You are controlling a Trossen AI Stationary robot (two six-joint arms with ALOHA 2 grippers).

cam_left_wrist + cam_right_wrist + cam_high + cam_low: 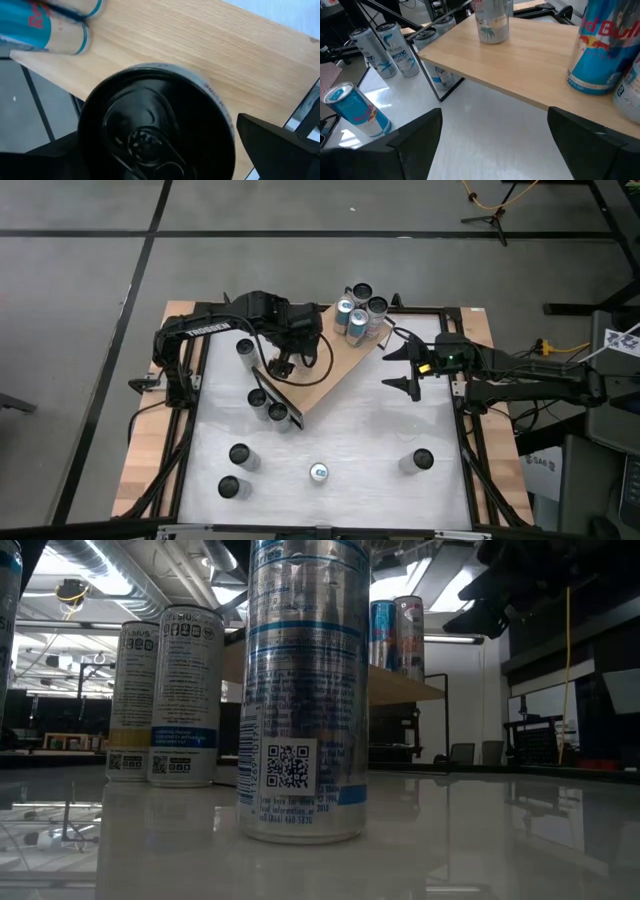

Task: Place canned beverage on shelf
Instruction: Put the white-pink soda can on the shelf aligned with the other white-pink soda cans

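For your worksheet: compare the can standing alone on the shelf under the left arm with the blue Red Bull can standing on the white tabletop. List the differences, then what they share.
The can on the shelf is silver with a palm-tree print; the blue Red Bull can is blue and silver.
The silver can rests on the wooden shelf, between the open left end effector's fingers; the blue can stands on the tabletop, far from both arms.
Both stand upright.

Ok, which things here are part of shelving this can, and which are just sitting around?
In the job: shelf, can standing on it between open jaws, left gripper.
Lying about: cans at the shelf's end, loose cans on the table, right gripper waiting beside the shelf.
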